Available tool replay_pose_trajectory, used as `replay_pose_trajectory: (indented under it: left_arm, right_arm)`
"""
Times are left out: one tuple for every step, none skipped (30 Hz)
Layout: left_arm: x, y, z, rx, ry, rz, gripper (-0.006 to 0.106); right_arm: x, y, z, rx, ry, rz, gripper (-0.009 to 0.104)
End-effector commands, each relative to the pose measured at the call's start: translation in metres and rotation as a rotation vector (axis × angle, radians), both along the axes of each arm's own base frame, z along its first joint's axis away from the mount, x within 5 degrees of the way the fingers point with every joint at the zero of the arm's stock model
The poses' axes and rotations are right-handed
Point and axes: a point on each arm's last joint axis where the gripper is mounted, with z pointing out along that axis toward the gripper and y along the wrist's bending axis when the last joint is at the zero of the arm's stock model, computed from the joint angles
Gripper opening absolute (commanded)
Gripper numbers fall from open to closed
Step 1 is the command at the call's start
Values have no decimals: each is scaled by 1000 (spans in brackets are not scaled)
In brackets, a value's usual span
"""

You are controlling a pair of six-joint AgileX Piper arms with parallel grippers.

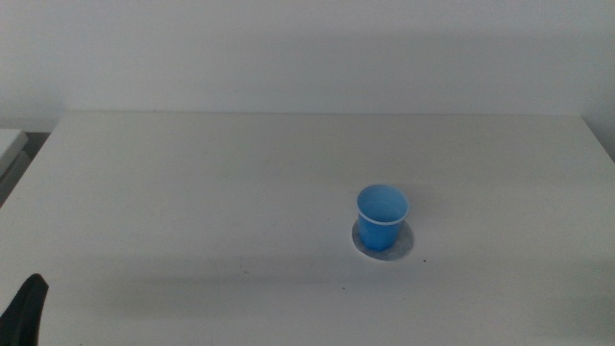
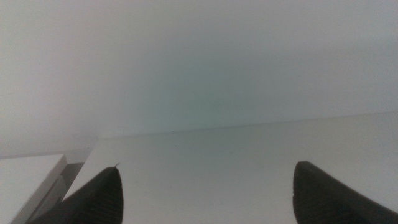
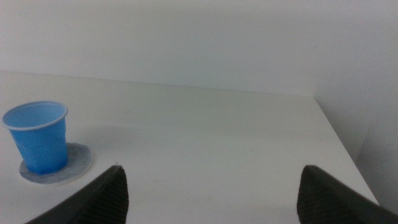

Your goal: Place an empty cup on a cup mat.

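Note:
The blue cup (image 1: 381, 217) stands upright and empty on the grey cup mat (image 1: 385, 241), right of the table's middle. Both also show in the right wrist view: the cup (image 3: 39, 136) on the mat (image 3: 76, 163). My right gripper (image 3: 211, 186) is open and empty, well back from the cup; it is out of the middle view. My left gripper (image 2: 205, 186) is open and empty, with one dark jaw showing at the bottom left corner of the middle view (image 1: 27, 309), far from the cup.
The white table (image 1: 211, 192) ends at a far edge against a pale wall. A pale block (image 2: 28, 180) lies beside the table's left edge. The table's right edge shows in the right wrist view (image 3: 342, 149).

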Motion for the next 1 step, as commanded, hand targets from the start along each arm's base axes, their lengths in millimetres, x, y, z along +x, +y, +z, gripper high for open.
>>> replay_pose_trajectory:
  left_arm:
    - [0, 0, 1, -11, -8, -4, 94]
  right_arm:
    - [0, -1, 0, -12, -15, -8, 91]
